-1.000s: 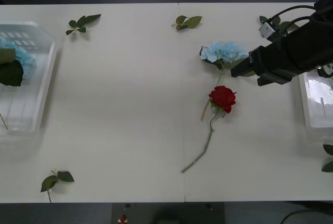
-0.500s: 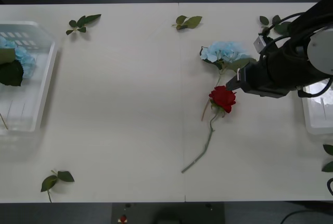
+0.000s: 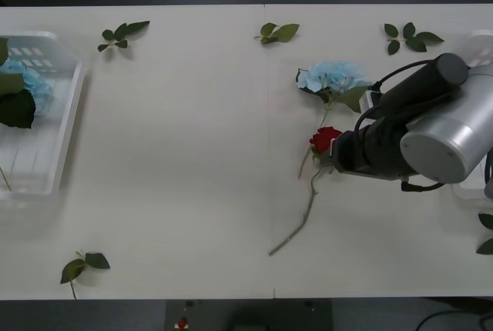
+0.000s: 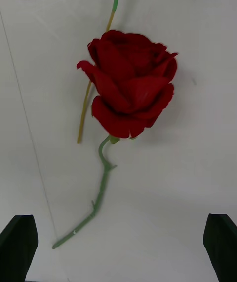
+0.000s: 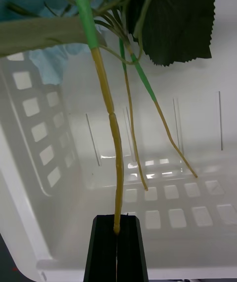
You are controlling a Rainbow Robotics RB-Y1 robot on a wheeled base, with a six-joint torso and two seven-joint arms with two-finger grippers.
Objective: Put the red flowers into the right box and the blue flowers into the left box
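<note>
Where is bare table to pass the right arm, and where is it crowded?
Bare: the wide stretch between the left box and the red rose. Crowded: around the right gripper, where the rose and blue flower lie close. The left gripper holds a stem over the left box.

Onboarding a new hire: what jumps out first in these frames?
The red rose lying mid-table, with the right gripper open right over it. Just beyond it lies a blue flower. At the table's left edge, the left gripper is shut on a yellow-green stem over the left box.

Bright even light, soft shadows, slight blur
</note>
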